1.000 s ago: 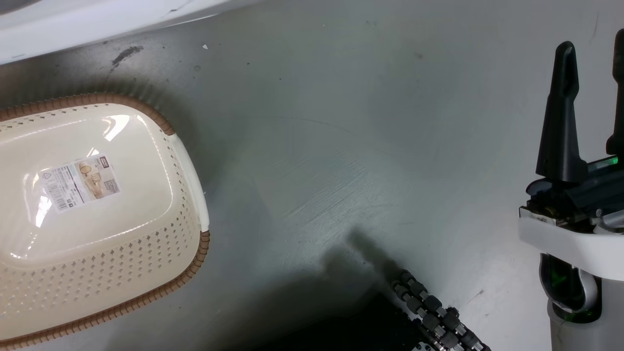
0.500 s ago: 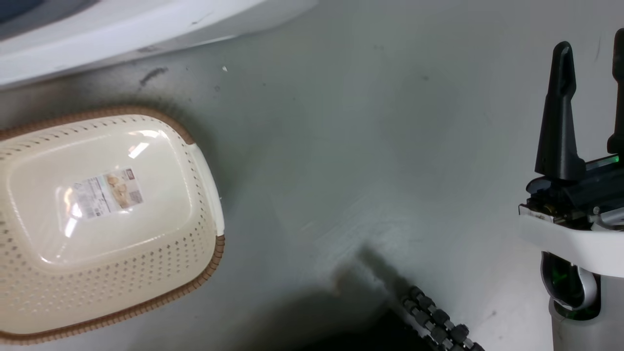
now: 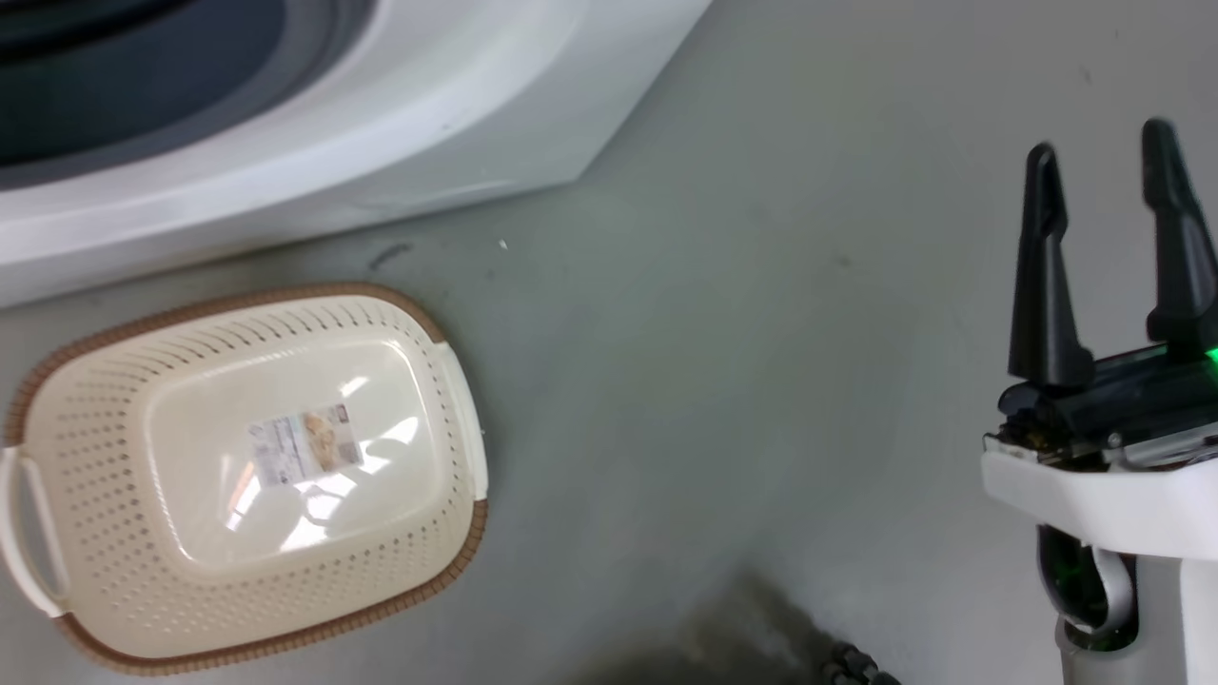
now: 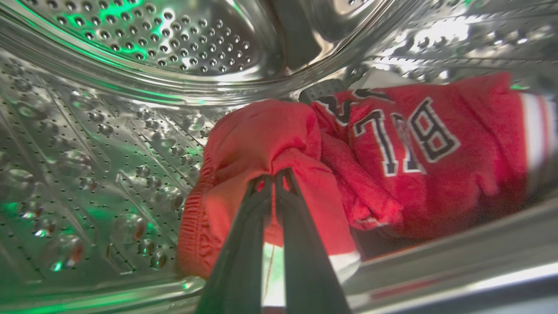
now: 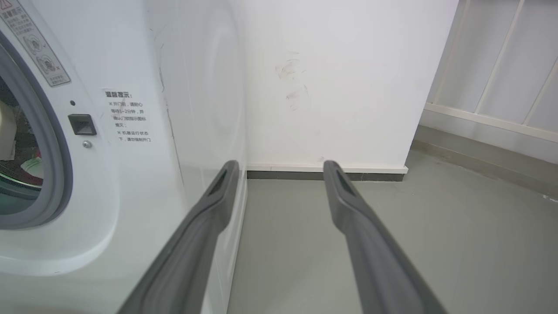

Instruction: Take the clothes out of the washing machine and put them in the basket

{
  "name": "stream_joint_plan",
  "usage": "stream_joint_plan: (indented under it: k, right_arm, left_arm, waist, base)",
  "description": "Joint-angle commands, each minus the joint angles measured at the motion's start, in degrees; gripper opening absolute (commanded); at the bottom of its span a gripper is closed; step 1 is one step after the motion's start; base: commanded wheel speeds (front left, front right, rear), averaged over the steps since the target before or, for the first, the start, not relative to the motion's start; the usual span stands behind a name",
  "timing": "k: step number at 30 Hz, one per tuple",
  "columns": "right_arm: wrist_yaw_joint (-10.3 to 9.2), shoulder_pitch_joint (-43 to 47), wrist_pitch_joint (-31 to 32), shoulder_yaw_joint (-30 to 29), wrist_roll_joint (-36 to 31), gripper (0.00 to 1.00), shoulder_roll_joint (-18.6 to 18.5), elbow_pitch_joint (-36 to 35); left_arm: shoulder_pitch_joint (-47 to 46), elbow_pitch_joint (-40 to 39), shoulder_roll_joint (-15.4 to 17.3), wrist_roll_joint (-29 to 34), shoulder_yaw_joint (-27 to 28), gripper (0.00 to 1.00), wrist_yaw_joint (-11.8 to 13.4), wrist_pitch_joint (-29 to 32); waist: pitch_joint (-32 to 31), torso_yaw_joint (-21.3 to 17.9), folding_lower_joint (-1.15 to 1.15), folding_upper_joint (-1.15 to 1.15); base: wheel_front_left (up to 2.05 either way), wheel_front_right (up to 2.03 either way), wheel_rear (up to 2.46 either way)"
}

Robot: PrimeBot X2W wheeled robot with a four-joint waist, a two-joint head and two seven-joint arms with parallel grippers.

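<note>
Clothes [image 4: 305, 131] lay in the steel drum [image 4: 130, 52] of the washing machine [image 3: 457, 124]: a plain red garment [image 4: 257, 139] at the centre of the left wrist view, and a lettered red jersey [image 4: 436, 144] touching it at 3 o'clock. The left jaws were clenched on a fold of the plain red garment. In the head view the basket [image 3: 95, 447] stood on the grey floor [image 3: 761, 381] at 8 o'clock, near the machine, with a paper label [image 3: 304, 445] on its base. The right jaws were released at 3 o'clock, their fingers [image 3: 1047, 276] apart above the floor.
</note>
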Motion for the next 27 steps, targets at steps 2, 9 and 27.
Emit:
stream_joint_plan:
  k: [2,9,27]
  right_arm:
    - [-0.04,1.05,-0.13,0.4,-0.71,1.0,-0.01,0.49]
    - [-0.04,3.43,-0.13,0.76,-2.41,1.0,-0.01,1.6]
    - [-0.04,11.22,-0.12,1.48,-6.04,1.0,-0.01,4.16]
  left_arm:
    - [3.13,1.26,-0.98,-1.25,0.05,0.0,0.03,-3.98]
    - [11.33,3.01,-5.46,-3.85,0.72,0.0,0.69,-13.91]
    - [36.87,-17.37,-13.08,-5.18,3.3,0.0,7.34,-19.6]
  waist:
    - [-4.13,1.61,0.0,0.0]
    - [-9.95,3.28,0.0,0.0]
    - [-24.28,8.82,0.0,0.0]
  base:
    - [0.0,0.0,0.0]
    - [0.0,0.0,0.0]
    - [0.0,0.0,0.0]
